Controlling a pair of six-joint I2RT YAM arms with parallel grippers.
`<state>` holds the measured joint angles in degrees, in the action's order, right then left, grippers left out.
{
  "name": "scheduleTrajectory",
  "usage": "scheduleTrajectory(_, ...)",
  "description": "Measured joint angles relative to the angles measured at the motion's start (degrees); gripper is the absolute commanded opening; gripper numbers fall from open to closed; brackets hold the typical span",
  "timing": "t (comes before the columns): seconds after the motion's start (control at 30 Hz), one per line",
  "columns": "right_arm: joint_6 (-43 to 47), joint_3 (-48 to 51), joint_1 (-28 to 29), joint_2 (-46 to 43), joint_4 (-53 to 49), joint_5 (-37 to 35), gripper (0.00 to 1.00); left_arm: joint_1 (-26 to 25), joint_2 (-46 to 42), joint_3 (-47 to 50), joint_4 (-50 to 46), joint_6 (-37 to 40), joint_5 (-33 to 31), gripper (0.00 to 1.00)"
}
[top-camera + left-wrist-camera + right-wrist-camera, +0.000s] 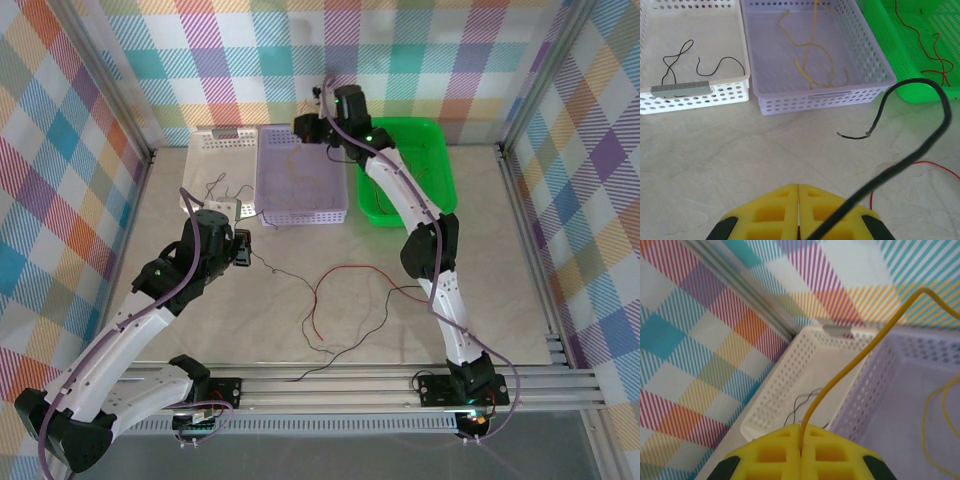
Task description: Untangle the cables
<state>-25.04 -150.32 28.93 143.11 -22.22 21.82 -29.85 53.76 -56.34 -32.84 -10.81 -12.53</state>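
Left arm: bent, gripper high over the table (250,320)
Left gripper (798,215): jaws clamped together on a black cable (912,152)
Right arm: stretched out above the lavender basket (300,217)
Right gripper (801,442): jaws clamped on a yellow cable (860,356)
Table centre: red cable (345,268) lying loose

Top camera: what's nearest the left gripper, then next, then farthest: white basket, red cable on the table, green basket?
1. The white basket, just beyond the left gripper.
2. The red cable, on the table to its right.
3. The green basket, far right at the back.
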Motion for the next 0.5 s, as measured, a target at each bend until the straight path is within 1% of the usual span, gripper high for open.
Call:
scheduleTrajectory(0.1,-0.1,3.6,1.2,0.2,-0.9,0.0,0.00,0.0,0.0,0.0,0.0,0.0,0.1,0.00)
scheduleTrajectory(0.27,-0.4,3.8,1.4,2.9,-3.4,-0.3,0.01,0.0,0.0,0.0,0.0,0.0,0.1,0.00)
scheduleTrajectory(0.33,-0.5,3.2,1.0,4.2,-5.5,-0.8,0.04,0.0,0.0,0.0,0.0,0.0,0.1,0.00)
scheduleTrajectory(0.5,-0.1,3.1,0.9,5.0,-11.0,-2.1,0.18,0.0,0.0,0.0,0.0,0.0,0.1,0.00)
